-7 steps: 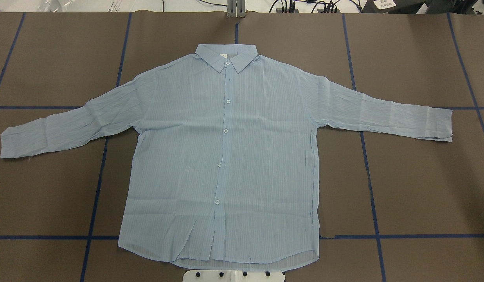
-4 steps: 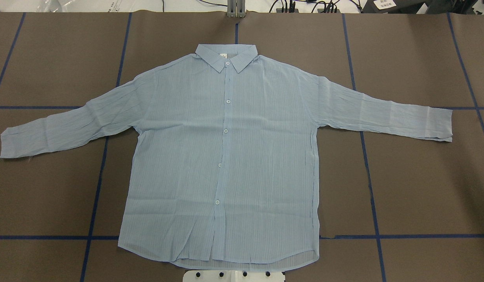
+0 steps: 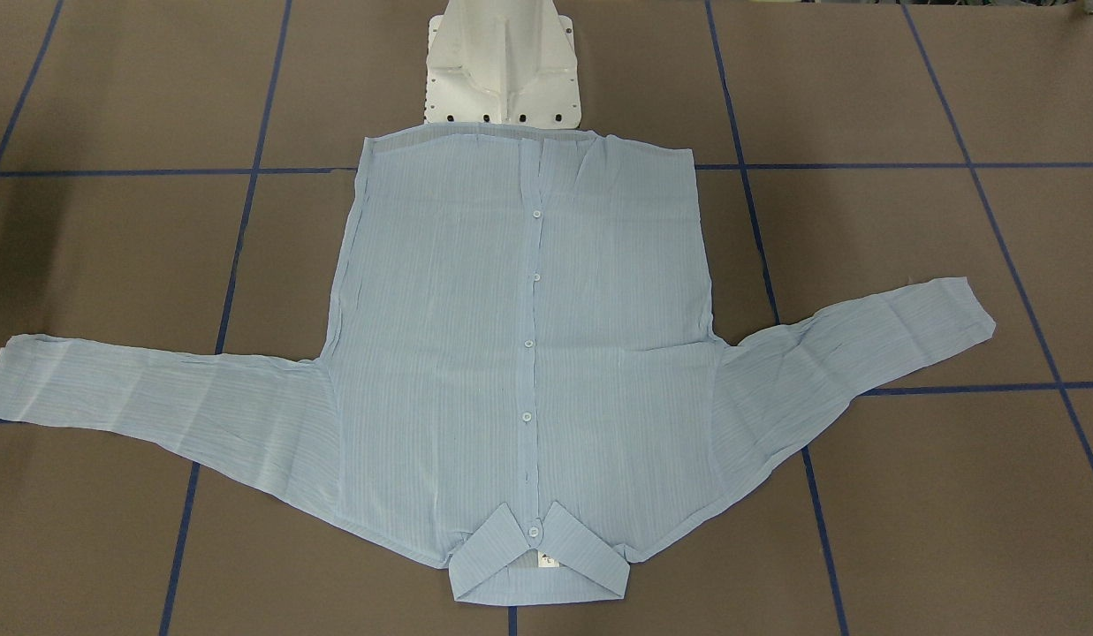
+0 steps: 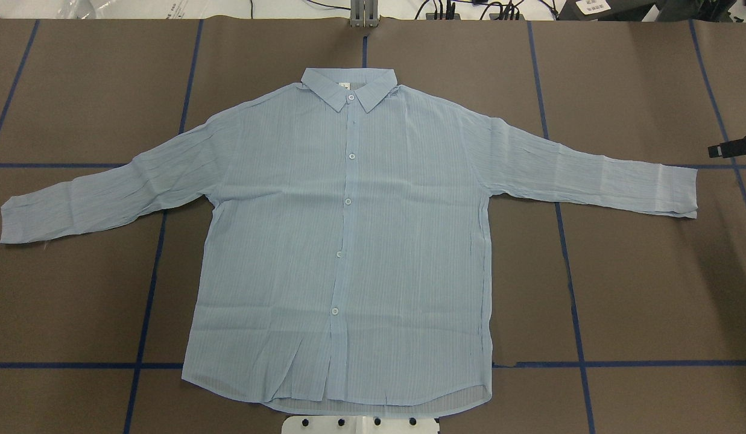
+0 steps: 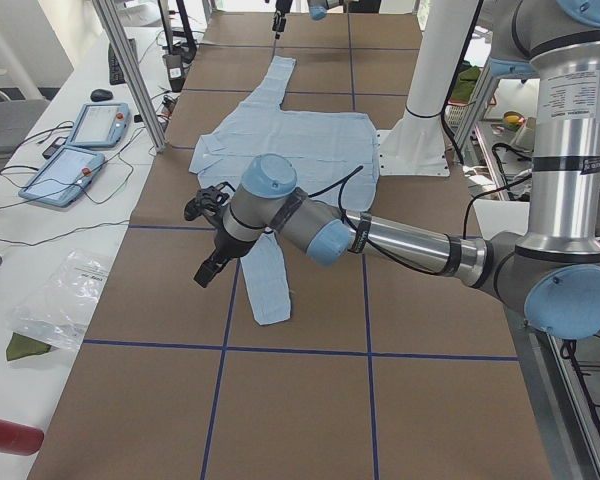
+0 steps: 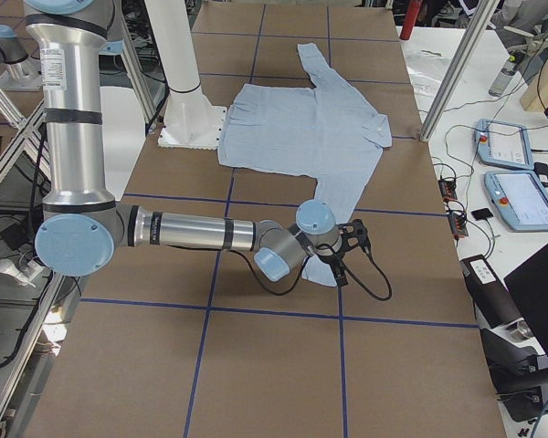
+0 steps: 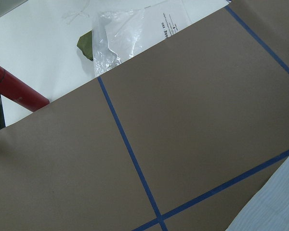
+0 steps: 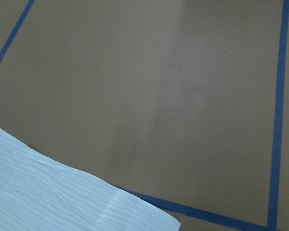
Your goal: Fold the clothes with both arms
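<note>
As the shirt lies spread flat, end effectors hover near both sleeves.

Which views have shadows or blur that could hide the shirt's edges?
Overhead exterior: even light on the shirt, with a soft shadow on the table near the right gripper at the frame edge. Front-facing: a similar dark patch on the table at far left. Right wrist: slightly soft, with a darker band across the table; the cuff edge is readable.

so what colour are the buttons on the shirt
White buttons on the light blue shirt, clearest in the exterior front-facing view.
</note>
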Action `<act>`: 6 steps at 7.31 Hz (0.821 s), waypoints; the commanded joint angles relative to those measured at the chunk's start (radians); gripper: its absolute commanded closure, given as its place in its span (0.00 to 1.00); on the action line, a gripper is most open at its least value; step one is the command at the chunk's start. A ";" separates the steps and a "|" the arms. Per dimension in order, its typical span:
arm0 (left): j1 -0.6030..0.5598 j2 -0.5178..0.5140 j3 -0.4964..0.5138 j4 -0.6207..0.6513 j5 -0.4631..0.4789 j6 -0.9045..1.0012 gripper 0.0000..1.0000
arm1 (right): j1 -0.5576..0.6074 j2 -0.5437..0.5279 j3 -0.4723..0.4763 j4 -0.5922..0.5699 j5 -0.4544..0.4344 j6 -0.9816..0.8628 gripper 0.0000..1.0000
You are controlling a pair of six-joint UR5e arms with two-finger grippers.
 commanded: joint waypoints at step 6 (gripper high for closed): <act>0.000 0.001 0.005 0.000 -0.003 0.002 0.00 | -0.124 0.048 -0.141 0.060 -0.111 0.043 0.21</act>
